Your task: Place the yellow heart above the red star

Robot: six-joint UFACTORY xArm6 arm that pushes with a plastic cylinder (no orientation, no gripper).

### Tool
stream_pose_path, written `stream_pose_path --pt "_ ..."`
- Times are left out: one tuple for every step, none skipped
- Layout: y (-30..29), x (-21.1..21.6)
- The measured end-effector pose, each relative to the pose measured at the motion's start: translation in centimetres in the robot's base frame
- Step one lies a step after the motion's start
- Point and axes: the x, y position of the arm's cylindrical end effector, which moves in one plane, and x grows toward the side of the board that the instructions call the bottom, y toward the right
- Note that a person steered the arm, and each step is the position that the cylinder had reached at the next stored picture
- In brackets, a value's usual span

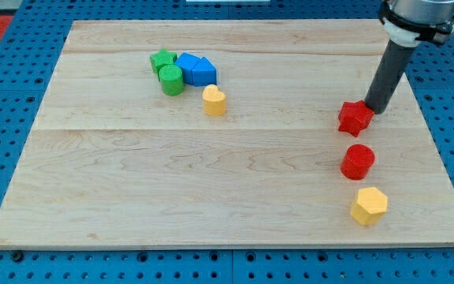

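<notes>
The yellow heart [214, 101] lies left of the board's middle, toward the view's top, just below and right of a cluster of green and blue blocks. The red star [355, 117] lies at the view's right. My tip [375, 109] is at the star's upper right edge, touching it or nearly so. The dark rod rises from there to the view's top right corner. The heart is far to the left of the star and the tip.
A green star [162, 60], a green cylinder [172, 80], a blue cube [187, 65] and a blue triangular block [202, 72] cluster at upper left. A red cylinder [358, 162] and a yellow hexagon [369, 206] lie below the red star. The wooden board [227, 197] sits on blue pegboard.
</notes>
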Motion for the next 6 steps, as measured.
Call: stream_pose_path --pt "1.6 -3.5" --pt "1.2 -7.9" --pt "-3.2 -8.4" --pt "-7.6 -5.7" --pt "-12.0 0.3" --pt "-19.9 3.4"
